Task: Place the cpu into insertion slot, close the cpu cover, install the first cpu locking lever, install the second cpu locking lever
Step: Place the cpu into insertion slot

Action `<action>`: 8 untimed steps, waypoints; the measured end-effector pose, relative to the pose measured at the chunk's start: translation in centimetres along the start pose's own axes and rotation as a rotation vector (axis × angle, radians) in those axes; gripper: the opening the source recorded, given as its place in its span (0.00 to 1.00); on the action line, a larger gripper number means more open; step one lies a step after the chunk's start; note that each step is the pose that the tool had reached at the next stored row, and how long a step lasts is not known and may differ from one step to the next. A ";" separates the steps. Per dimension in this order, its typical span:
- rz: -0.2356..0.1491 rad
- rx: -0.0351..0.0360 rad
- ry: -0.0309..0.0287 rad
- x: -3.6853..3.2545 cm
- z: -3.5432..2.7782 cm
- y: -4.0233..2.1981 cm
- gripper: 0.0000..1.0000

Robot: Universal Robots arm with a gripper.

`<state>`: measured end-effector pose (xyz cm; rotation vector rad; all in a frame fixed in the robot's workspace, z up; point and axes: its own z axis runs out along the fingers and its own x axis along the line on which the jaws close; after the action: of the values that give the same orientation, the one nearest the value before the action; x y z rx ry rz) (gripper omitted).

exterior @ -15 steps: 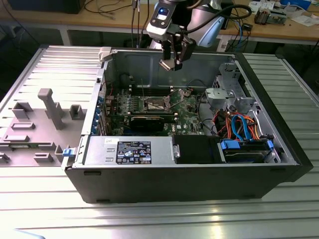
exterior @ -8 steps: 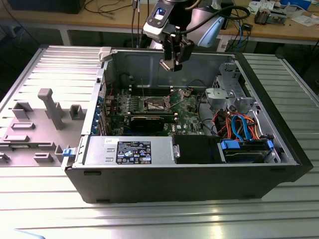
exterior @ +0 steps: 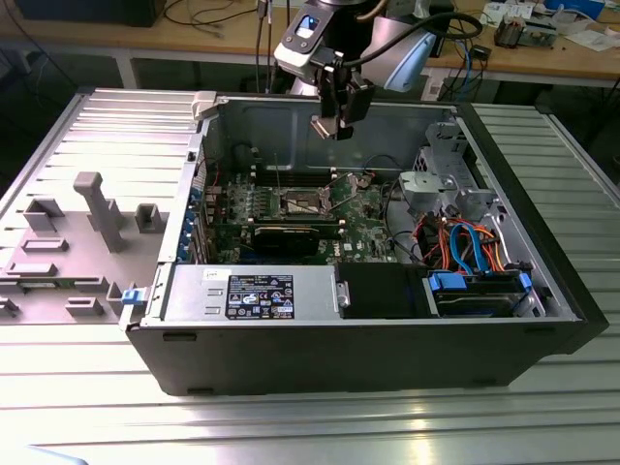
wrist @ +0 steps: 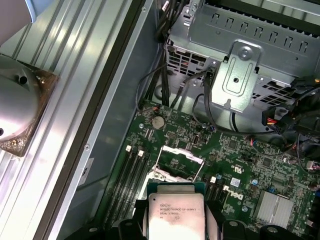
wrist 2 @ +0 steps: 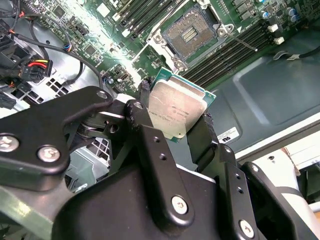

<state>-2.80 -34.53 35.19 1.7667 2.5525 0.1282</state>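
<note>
Hanging above the open case [exterior: 387,354], your gripper [exterior: 332,124] is clenched on the cpu [wrist 2: 177,107], one black finger [wrist 2: 150,135] pressed to each of two opposite edges and the silvery top facing the wrist cameras. You have clear air under the chip: it sits well above the motherboard [exterior: 363,218], touching nothing but the fingers. The slot [wrist 2: 192,32] lies bare below, its dark centre ringed by a metal rim, and the cover [wrist: 182,152] stands tilted up from one edge (so the socket's mouth is uncovered). Room is tighter around it. Banks of memory slots [wrist 2: 232,50] run just beside the socket on two sides, and a thin lever [wrist 2: 240,42] slants across one bank. In the exterior view the case's back wall [exterior: 271,126] rises behind the gripper, a long black card [exterior: 291,235] lies just in front of the slot, and the grey drive cage [exterior: 441,184] with its red, orange and blue cables [exterior: 470,247] crowds the exterior view's right. The power supply [exterior: 252,291] fills the near corner.
</note>
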 end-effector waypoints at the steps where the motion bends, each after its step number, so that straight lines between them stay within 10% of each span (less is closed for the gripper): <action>1: 0.000 0.0000 0.0000 0.00 0.00 0.00 0.54; 8: 0.000 0.0000 0.0000 0.00 0.00 0.00 0.54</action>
<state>-2.79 -34.53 35.19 1.7670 2.5523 0.1283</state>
